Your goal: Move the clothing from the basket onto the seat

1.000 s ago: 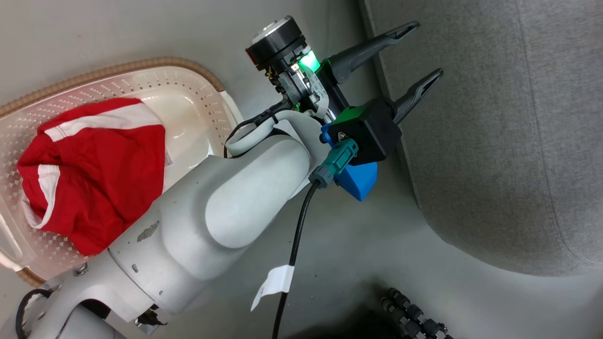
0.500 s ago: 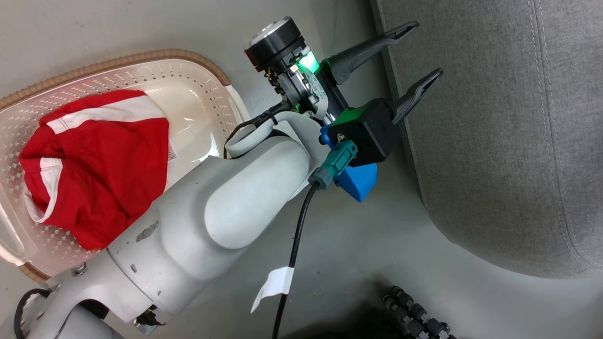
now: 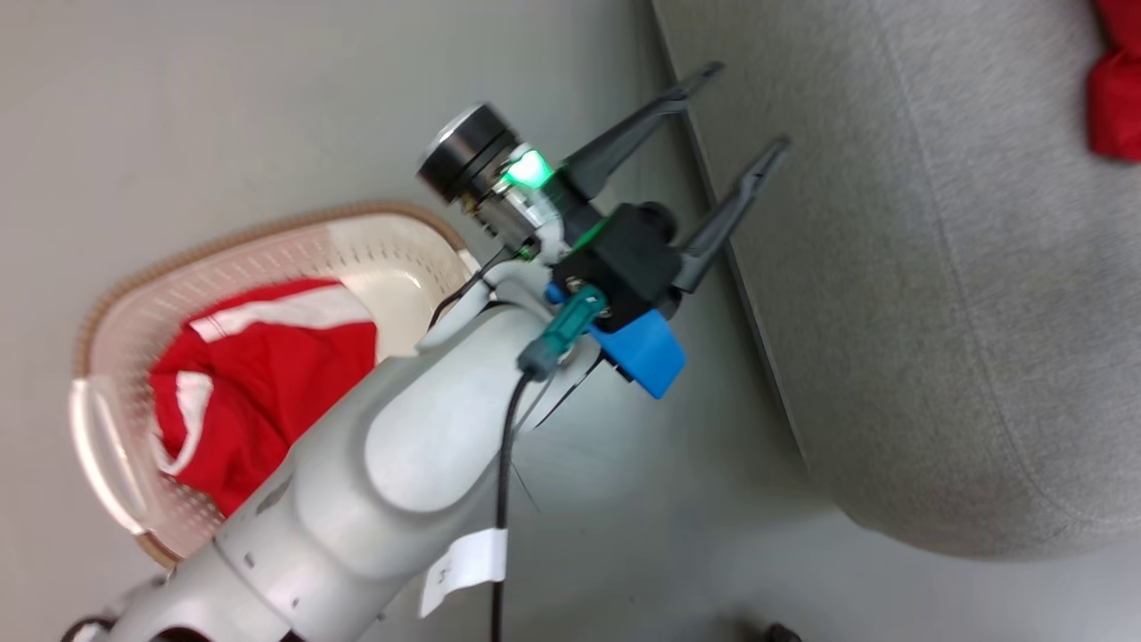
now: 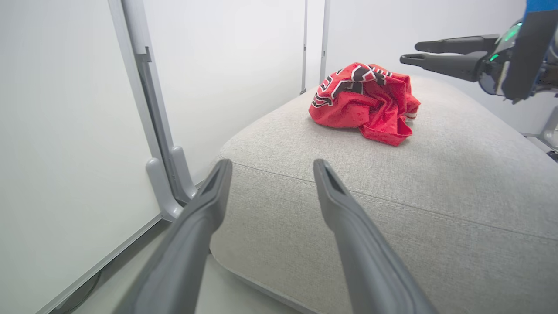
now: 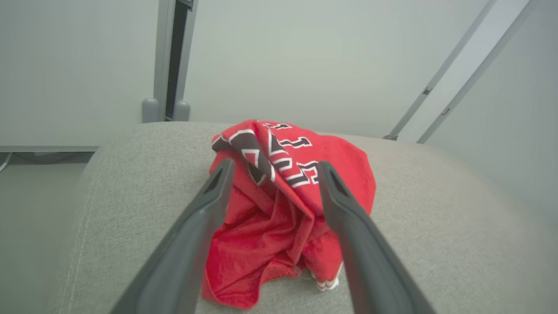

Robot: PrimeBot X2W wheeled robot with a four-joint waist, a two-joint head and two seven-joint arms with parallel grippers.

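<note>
We see the jersey (image 5: 283,196) lying crumpled on the seat (image 5: 436,218) and the red garment (image 3: 267,383) in the basket (image 3: 223,278); the right gripper (image 5: 275,165) hangs near the jersey, jaws apart, empty; the left gripper (image 3: 751,105), jaws apart, empty, points at the seat's edge

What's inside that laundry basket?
A crumpled red garment with white trim lies inside the basket. The robot's pale forearm covers the basket's near side, and whatever is under the garment is hidden.
</note>
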